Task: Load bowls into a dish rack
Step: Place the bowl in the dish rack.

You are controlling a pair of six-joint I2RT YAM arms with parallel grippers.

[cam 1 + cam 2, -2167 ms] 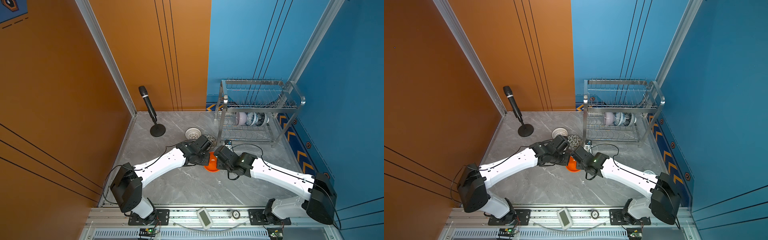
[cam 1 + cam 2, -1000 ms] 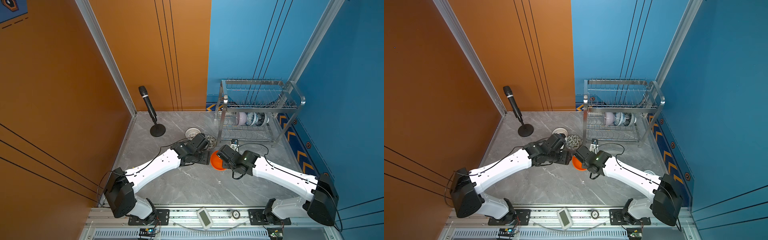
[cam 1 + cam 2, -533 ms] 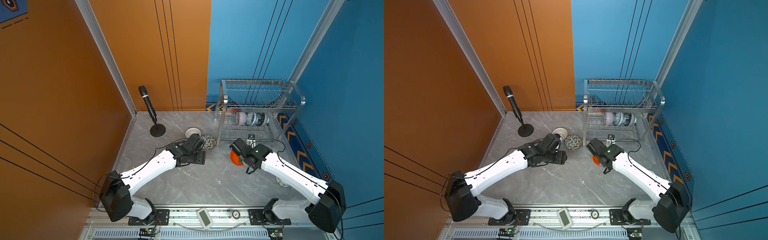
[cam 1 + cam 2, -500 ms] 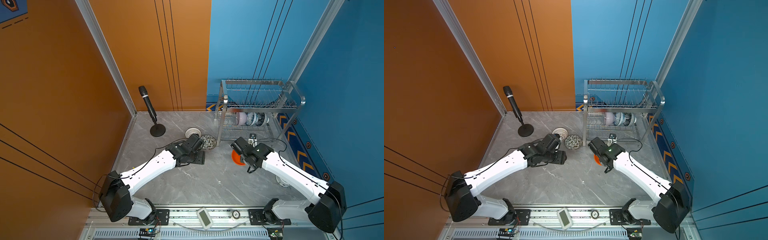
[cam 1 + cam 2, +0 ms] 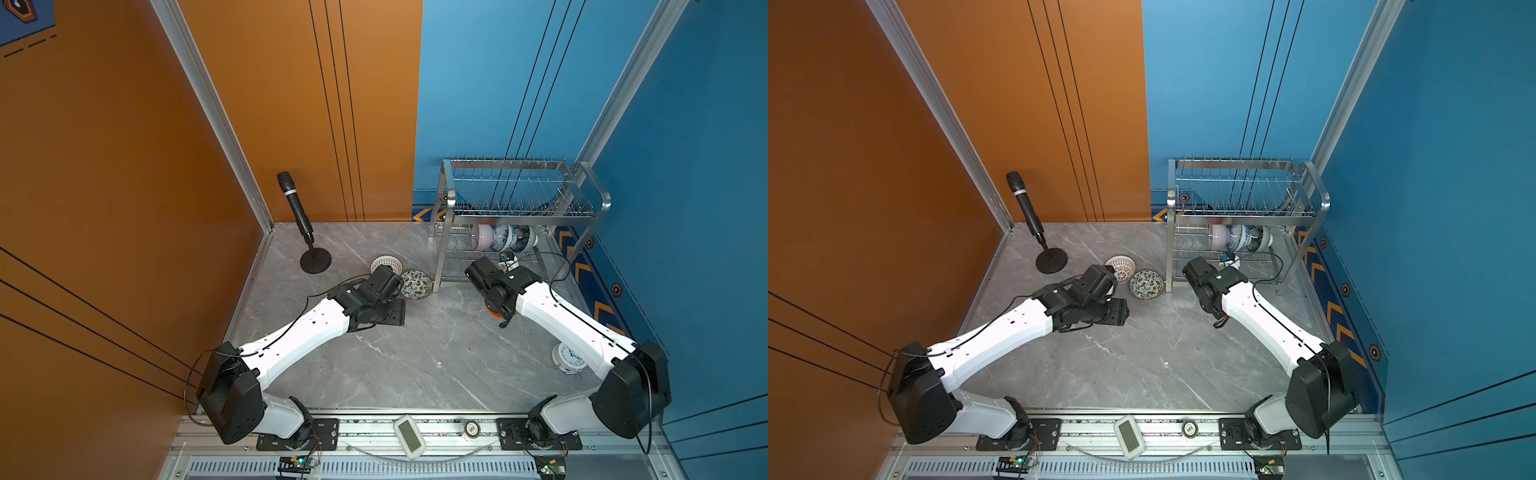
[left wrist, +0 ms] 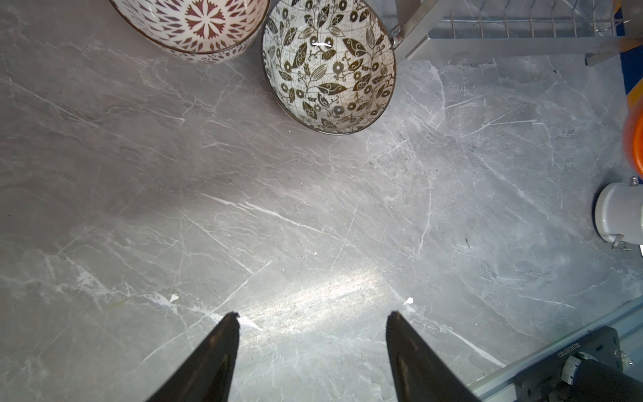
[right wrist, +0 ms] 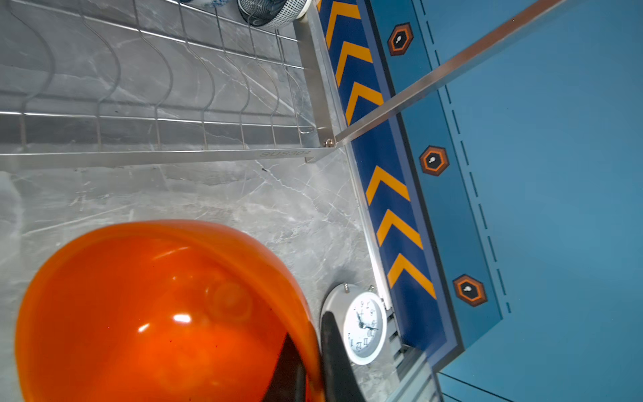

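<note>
Found right gripper (image 7: pixel 309 334) pinched on rim of orange bowl (image 7: pixel 156 306), with lower tier of dish rack (image 7: pixel 174 156) just ahead, nearest this arm. Found left gripper (image 6: pixel 313 316) spread wide, holding nothing.

Twin high views over the tabletop (image 5: pixel 415 353) (nearly identical); low wrist cameras, both toward the dish rack (image 7: pixel 174 156).

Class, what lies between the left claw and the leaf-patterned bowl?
Only bare grey tabletop separates the left claw from the leaf-patterned bowl; the left wrist view shows it.
</note>
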